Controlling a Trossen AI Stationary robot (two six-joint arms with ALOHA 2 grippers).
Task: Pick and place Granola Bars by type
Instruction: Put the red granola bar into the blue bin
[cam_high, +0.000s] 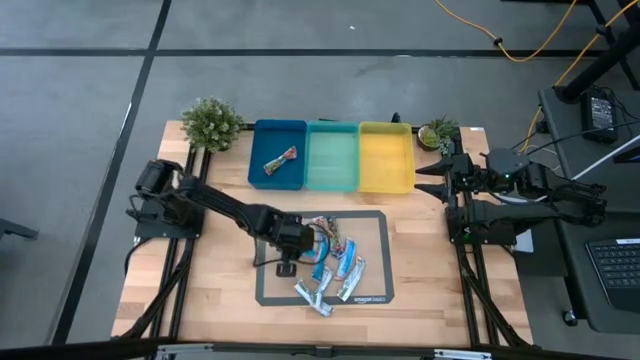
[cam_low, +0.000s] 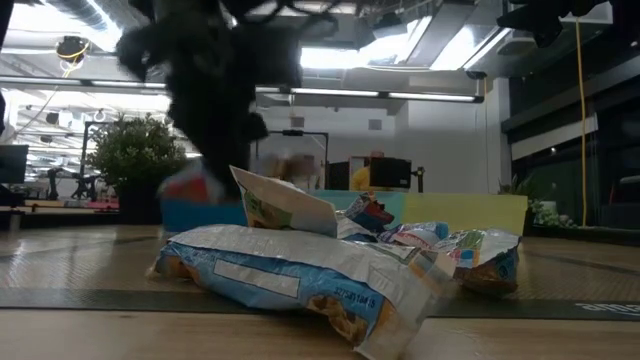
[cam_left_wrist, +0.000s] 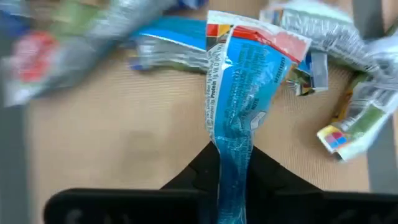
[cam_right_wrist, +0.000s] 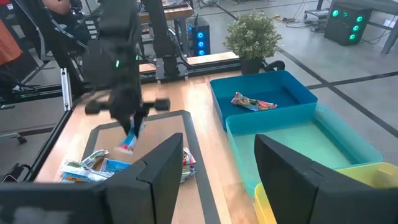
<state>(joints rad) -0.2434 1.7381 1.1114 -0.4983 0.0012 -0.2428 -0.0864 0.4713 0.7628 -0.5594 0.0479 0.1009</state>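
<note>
Several foil-wrapped granola bars (cam_high: 332, 268) lie in a loose heap on the dark mat (cam_high: 375, 225); the heap also shows in the low view (cam_low: 300, 270). My left gripper (cam_high: 285, 250) is above the mat's left part, shut on a blue bar (cam_left_wrist: 245, 81). That bar hangs below the gripper in the right wrist view (cam_right_wrist: 129, 142). One red/green multicoloured bar (cam_high: 280, 160) lies flat in the blue bin (cam_high: 262, 135). My right gripper (cam_right_wrist: 217, 180) waits open and empty at the table's right side (cam_high: 425, 185). My left gripper pinches the blue bar's crimped end (cam_left_wrist: 229, 177) between its two fingers. The fingers point down from above, and the bar runs on in line with them. The bar hangs below the fingers, lifted clear of the mat, its red-striped free end (cam_left_wrist: 261, 37) lowest.
A blue, a teal (cam_high: 332, 155) and a yellow bin (cam_high: 386, 155) stand side by side along the table's far edge. A small potted plant stands at each end of the row, one on the left (cam_high: 212, 122) and one on the right (cam_high: 437, 132).
</note>
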